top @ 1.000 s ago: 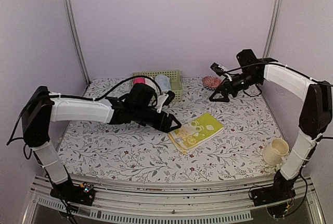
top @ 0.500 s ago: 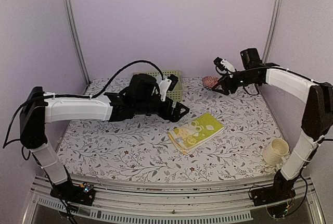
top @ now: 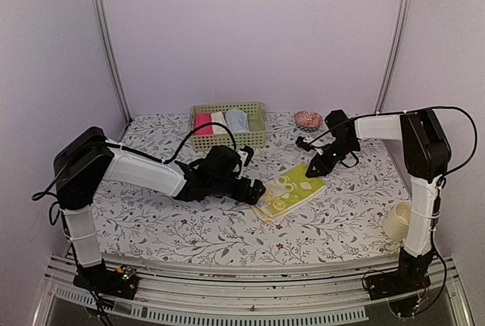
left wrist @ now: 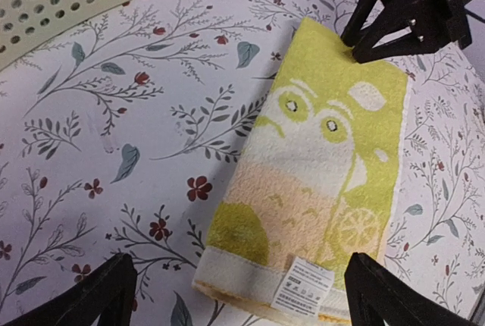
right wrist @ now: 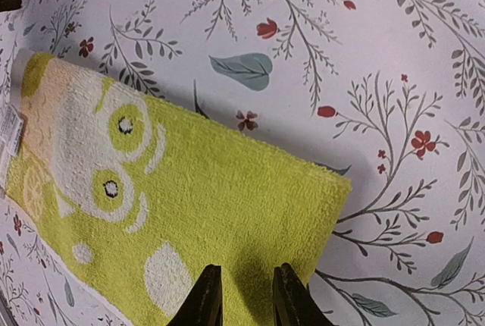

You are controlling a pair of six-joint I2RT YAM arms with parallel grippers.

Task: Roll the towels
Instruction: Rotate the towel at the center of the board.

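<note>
White-sleeved links, black joints and loose black cables lead to the black left gripper and right gripper.

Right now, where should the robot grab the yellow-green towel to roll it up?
Probably the short edge with the white label, coming down from above. The towel lies flat and folded, so only a thin edge can be pinched, and the left gripper hovers open over that end.

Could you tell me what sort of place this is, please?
Probably an enclosed robot test booth, not a home: plain lilac walls on metal posts, a floral-covered table, and staged props such as the yellow-green towel and basket.
</note>
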